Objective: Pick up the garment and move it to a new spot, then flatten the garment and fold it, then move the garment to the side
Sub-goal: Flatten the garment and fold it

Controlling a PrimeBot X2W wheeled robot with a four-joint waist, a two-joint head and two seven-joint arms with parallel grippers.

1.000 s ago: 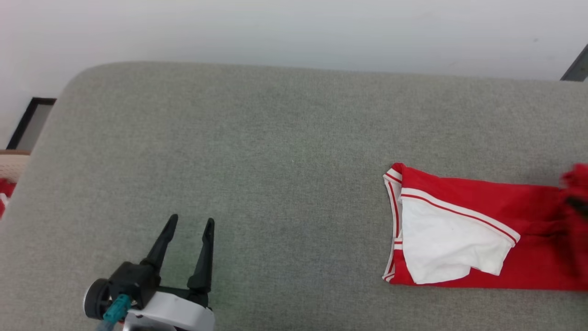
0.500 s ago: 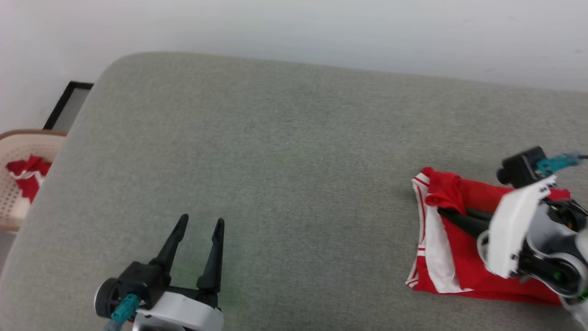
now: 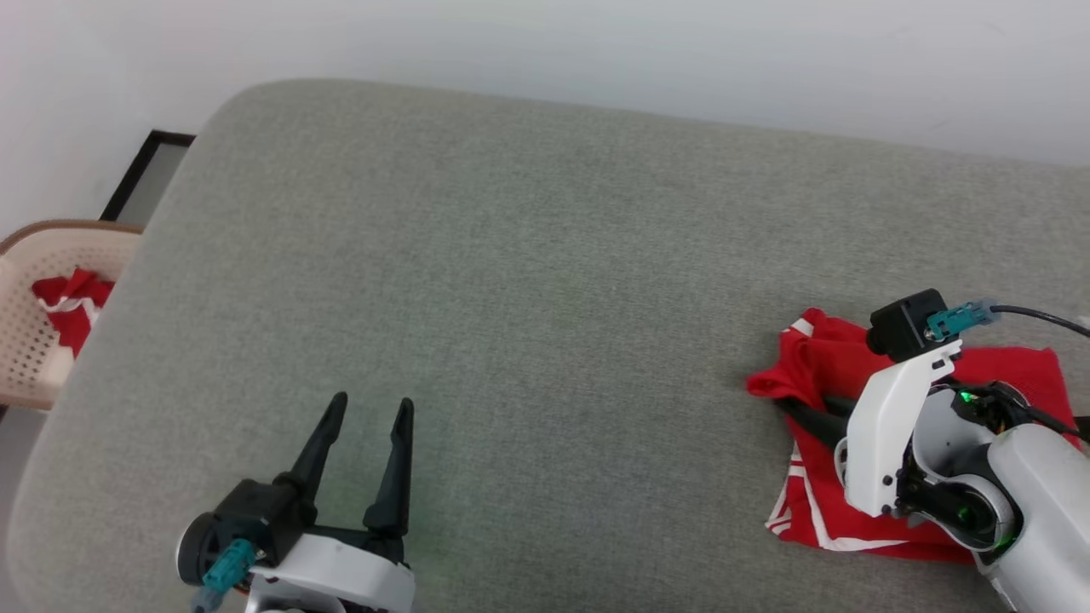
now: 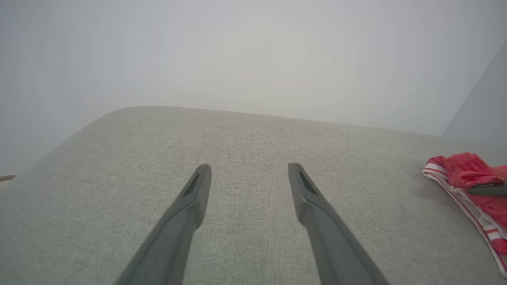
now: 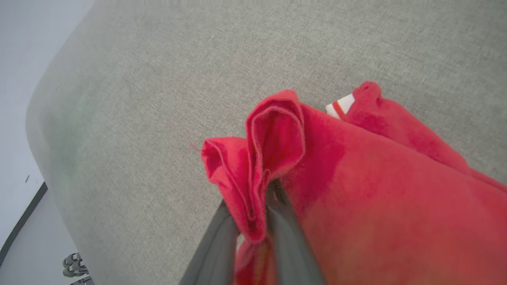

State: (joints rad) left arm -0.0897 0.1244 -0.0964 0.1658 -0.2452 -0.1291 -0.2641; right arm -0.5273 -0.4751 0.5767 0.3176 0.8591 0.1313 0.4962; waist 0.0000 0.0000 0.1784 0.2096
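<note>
The right gripper [image 5: 253, 223] has its two dark fingers drawn nearly together on a doubled edge of the garment [image 5: 376, 198]. The red cloth is pinched between them and bunches into a rolled lip above the tips. In the head view this gripper sits at the lower right, reaching leftward with the held flap draped over its fingers.

The left gripper [image 3: 372, 400] stands at the lower left with its fingers spread wide, holding nothing and well apart from the cloth.

The garment [image 3: 1018, 370] lies at the right edge of the head view as a compact, several-layered red bundle with white stripe trim along its lower left border. Picking up and spreading out look finished, and folding appears to be under way or close to done. One flap is lifted and the edges are not yet square, and the move to the side appears still to come.

The fabric is soft, matte and limp, creasing easily. Beneath it, the grey cushion [image 3: 528, 281] has a fine woven texture and a rounded corner. At the left edge stands a cream perforated basket [image 3: 25, 362] holding more red cloth [image 3: 68, 298].
</note>
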